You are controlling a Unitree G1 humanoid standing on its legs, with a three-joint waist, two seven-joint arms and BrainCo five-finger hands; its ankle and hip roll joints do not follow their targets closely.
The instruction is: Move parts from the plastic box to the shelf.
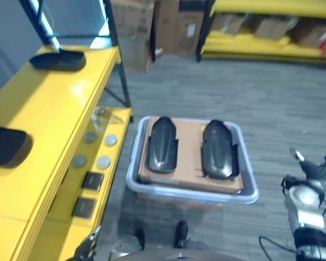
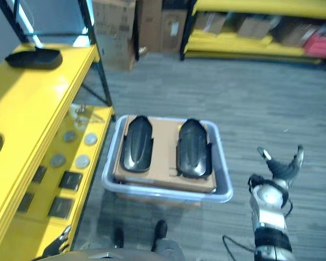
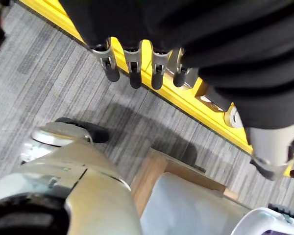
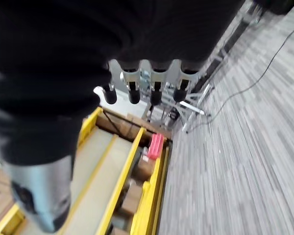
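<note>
right hand (image 2: 280, 168) hangs empty, fingers spread, beside the plastic box (image 2: 220, 187); left hand (image 3: 137, 66) relaxed and empty too. two black parts (image 2: 193, 148) lie in the box. best to reach over the near rim and grasp one part squarely.

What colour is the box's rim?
Pale grey rim, clearest in the left eye view.
</note>
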